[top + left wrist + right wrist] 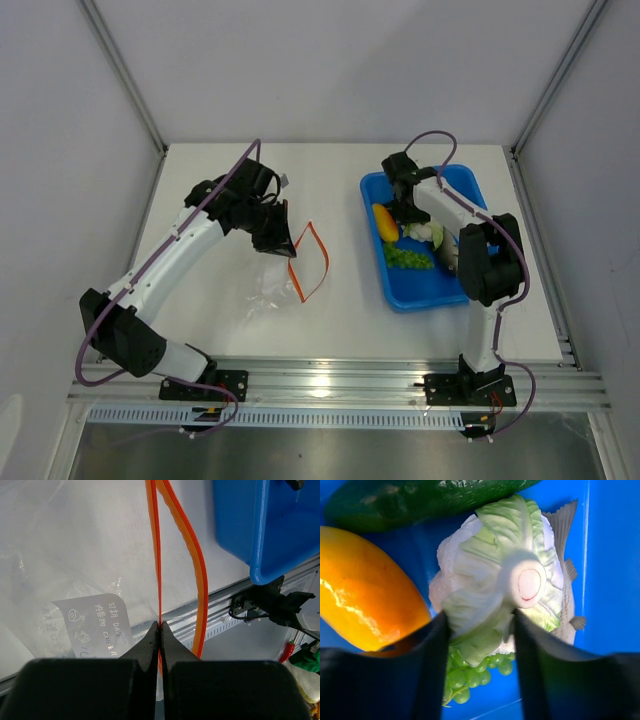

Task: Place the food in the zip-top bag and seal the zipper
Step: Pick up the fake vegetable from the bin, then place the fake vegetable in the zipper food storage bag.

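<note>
The zip-top bag (265,285) lies crinkled on the white table, its mouth facing right. My left gripper (160,625) is shut on one strip of the orange-red zipper (156,555); the other strip (195,565) bows away, so the mouth gapes. The food sits in the blue tray (400,295). My right gripper (480,617) reaches down into the tray, its fingers pressed against both sides of the white-green cabbage piece (490,580). Around the cabbage lie a yellow-orange piece (365,590), a dark green piece (420,500), green grapes (470,677) and a grey fish (567,580), partly under it.
The tray's walls (615,580) close in on the right gripper. A white printed label (90,625) shows on the bag. The blue tray's corner (265,525) lies just right of the bag mouth. The metal rail (330,385) runs along the near table edge.
</note>
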You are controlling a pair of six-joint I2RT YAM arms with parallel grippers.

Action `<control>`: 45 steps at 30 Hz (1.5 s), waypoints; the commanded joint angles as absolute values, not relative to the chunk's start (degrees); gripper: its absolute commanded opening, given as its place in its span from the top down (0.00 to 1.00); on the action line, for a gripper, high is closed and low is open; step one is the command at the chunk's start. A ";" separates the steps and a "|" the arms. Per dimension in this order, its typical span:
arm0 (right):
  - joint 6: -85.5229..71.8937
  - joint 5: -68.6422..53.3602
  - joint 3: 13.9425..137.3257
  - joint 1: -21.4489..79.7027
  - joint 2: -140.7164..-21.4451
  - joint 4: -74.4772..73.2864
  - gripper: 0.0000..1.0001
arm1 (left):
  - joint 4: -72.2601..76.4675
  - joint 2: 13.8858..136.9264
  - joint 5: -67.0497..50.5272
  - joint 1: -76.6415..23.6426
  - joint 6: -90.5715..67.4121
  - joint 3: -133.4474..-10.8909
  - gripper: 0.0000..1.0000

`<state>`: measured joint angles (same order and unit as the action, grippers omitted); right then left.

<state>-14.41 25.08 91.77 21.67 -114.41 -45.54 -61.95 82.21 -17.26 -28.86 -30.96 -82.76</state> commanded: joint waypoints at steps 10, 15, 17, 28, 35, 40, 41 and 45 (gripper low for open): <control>-15.38 25.14 91.05 20.21 -113.73 -45.35 0.98 | -60.38 82.27 -19.86 -29.09 -30.50 -83.76 1.00; -16.26 23.65 90.27 20.21 -109.97 -46.05 1.00 | -59.68 81.74 -20.83 -29.09 -31.46 -83.24 1.00; -16.70 21.72 89.91 19.95 -107.25 -46.32 1.00 | -59.15 81.56 -21.62 -29.09 -31.81 -82.97 1.00; -22.23 1.42 87.98 16.87 -92.29 -45.44 1.00 | -58.01 84.11 -23.20 -29.09 -32.52 -86.30 0.99; -25.66 -13.08 88.33 16.70 -85.35 -45.00 1.00 | -58.01 86.22 -23.12 -29.09 -32.69 -89.56 0.99; -29.79 -25.21 89.12 16.70 -81.66 -43.60 1.00 | -56.26 84.47 -18.73 -29.09 -34.80 -89.30 1.00; -30.84 -27.14 89.12 16.70 -81.04 -43.25 1.00 | -55.21 84.11 -18.11 -29.09 -35.07 -88.77 0.99; -40.59 -38.64 86.40 16.52 -79.72 -38.43 1.00 | -53.97 83.58 -15.56 -29.09 -36.03 -88.68 0.99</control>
<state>-31.99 -25.96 87.22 16.69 -82.32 -44.23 -56.99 86.17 -18.26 -28.86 -34.54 -87.24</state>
